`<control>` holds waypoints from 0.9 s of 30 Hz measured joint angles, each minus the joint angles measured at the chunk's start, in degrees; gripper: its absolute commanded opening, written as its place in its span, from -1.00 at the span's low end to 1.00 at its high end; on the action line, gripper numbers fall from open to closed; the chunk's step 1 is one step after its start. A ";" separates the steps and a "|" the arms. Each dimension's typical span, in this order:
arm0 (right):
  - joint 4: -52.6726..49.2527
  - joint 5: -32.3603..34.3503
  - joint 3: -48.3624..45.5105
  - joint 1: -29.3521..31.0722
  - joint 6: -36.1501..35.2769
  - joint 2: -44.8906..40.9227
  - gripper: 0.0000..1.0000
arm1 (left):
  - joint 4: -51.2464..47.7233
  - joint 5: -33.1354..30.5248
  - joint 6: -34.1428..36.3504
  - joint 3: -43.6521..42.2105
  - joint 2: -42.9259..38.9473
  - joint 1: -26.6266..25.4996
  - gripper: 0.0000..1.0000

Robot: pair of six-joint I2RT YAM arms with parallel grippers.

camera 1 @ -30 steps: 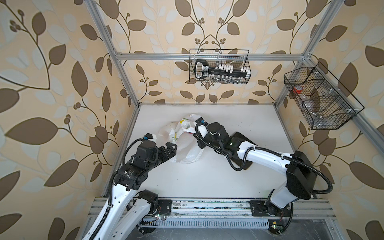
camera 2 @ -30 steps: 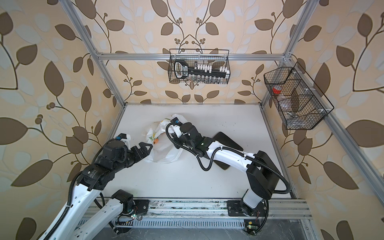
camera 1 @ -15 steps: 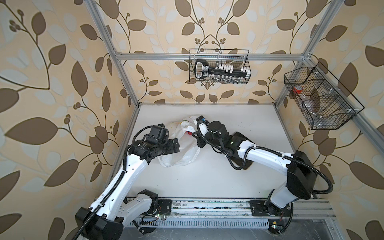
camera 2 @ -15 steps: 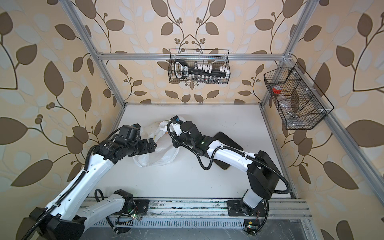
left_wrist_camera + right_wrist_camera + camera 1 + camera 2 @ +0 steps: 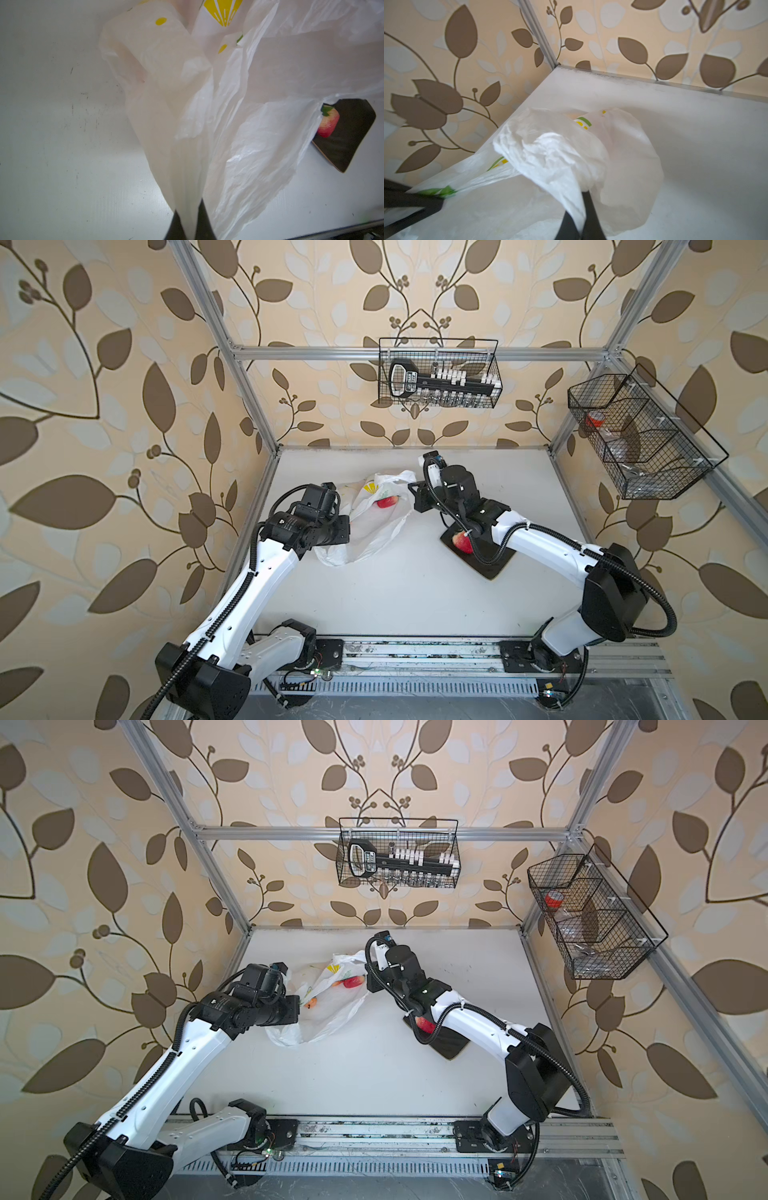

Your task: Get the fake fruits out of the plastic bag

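Both of your grippers had hold of the plastic bag (image 5: 376, 531) at this moment. The left gripper (image 5: 188, 225), whose jaws stood spread beside the bag's near edge a second earlier, had reached in and pressed together on a fold of the thin film. Its wrist view showed that film gathered between the dark fingers. The right gripper (image 5: 580, 225) was pinching another bunch of the bag on the far side, as it had been before.

The bag hung stretched between the two, and its lower part appeared to rest on the white table (image 5: 415, 597). A red strawberry (image 5: 387, 502) showed in the bag's opening in both top views. An orange fruit (image 5: 311, 1003) sat lower in the bag, near the left gripper, in a top view. A second strawberry (image 5: 462, 540) already lay on the dark plate (image 5: 494, 566), beneath the right arm.

With two holds, I judge you could spread or tip the bag to free the rest. The film looked slippery and might have slid out of either pinch.
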 measured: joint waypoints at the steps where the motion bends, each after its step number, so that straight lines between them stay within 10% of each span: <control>1: -0.26 0.81 0.00 -0.68 0.28 0.00 -0.74 | 0.83 0.74 -0.85 -0.15 -0.37 0.00 -1.00; 6: -1.99 1.75 -1.27 -3.10 2.27 -0.90 0.30 | 8.24 5.77 -8.98 -5.55 -5.20 0.00 -1.00; 11: -5.05 -3.06 -4.59 -2.62 1.84 -8.09 0.61 | 10.95 7.65 -14.75 -9.22 -6.97 0.00 -1.00; 19: -4.59 -5.31 -10.62 7.76 -5.09 -26.67 0.35 | 12.83 7.80 -16.79 -9.25 -7.13 0.00 -1.00; 27: 2.19 0.57 -9.79 19.67 -10.21 -7.96 -0.32 | 12.41 7.76 -16.79 -9.25 -8.00 0.00 -1.00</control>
